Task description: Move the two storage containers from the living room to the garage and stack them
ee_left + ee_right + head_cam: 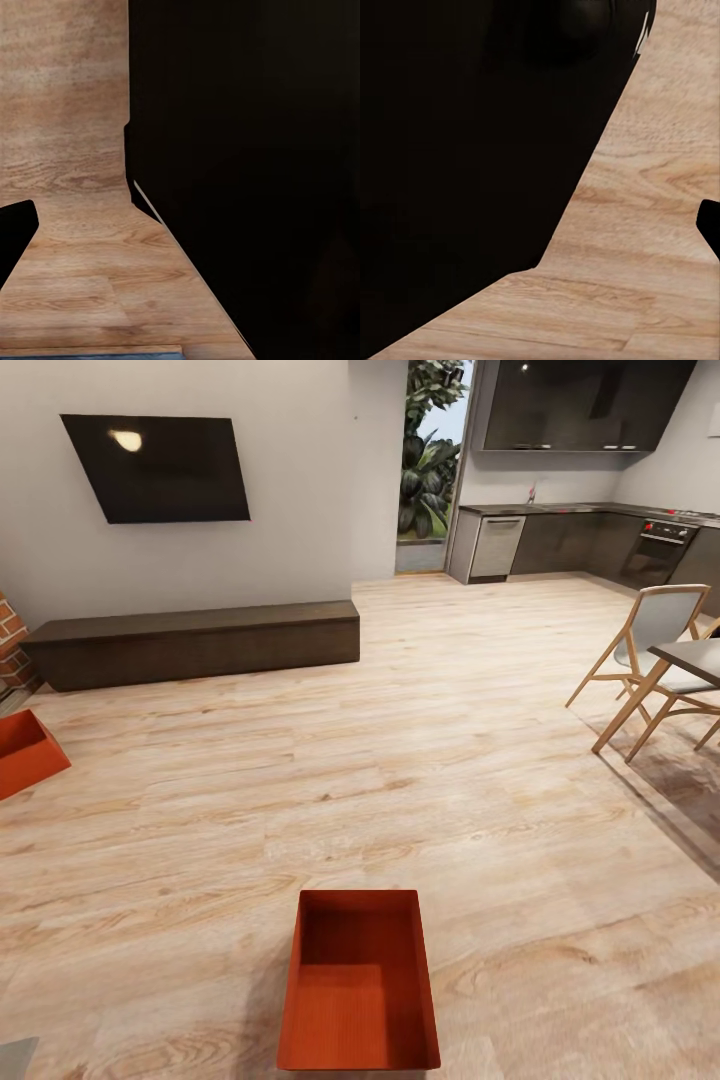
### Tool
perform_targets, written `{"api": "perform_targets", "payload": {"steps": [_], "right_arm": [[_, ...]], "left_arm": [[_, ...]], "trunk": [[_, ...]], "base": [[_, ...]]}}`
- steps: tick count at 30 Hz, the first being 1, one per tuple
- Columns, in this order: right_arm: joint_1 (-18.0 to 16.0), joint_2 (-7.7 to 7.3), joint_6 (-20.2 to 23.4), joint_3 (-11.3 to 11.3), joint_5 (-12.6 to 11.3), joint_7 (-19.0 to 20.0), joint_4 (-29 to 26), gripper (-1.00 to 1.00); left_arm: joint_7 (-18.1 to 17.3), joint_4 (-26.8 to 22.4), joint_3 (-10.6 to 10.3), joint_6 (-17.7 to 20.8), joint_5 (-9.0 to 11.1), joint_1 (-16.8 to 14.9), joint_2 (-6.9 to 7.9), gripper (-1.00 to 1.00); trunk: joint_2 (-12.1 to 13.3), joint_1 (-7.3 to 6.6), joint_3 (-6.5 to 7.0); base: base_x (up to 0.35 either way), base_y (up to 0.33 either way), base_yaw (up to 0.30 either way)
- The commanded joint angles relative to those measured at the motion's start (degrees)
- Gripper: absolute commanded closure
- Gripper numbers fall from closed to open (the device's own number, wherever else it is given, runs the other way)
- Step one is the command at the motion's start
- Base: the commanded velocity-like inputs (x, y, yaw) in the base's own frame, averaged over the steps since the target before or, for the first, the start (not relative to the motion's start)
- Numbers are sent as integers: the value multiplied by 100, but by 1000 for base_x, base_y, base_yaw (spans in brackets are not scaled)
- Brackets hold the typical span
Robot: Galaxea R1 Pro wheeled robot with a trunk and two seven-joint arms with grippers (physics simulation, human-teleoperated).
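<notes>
One storage container (358,985) sits open-topped on the wood plank floor (450,760); the second (25,752) lies well apart (cut by the frame edge). Both hands look spread open.

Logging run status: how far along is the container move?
Nothing looks done. Both bins sit on the living room's wood floor: the near storage container just ahead of the robot, the far storage container at the left edge by the low bench. Nothing is in hand. Left: carry both to the garage and stack them.
</notes>
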Motion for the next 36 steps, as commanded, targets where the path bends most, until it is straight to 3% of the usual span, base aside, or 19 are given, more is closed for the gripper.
{"api": "perform_targets", "payload": {"steps": [1, 36], "right_arm": [[-3, -1, -25, 50, -56, -6, 9, -100], [-3, 3, -20, 41, -98, 38, 9, -100]], "left_arm": [[-1, -3, -1, 5, 45, -1, 0, -100], [13, -3, 30, 8, 63, -1, -3, -100]], "trunk": [[-2, 0, -4], [-2, 0, -4]], "base": [[0, 0, 0], [0, 0, 0]]}}
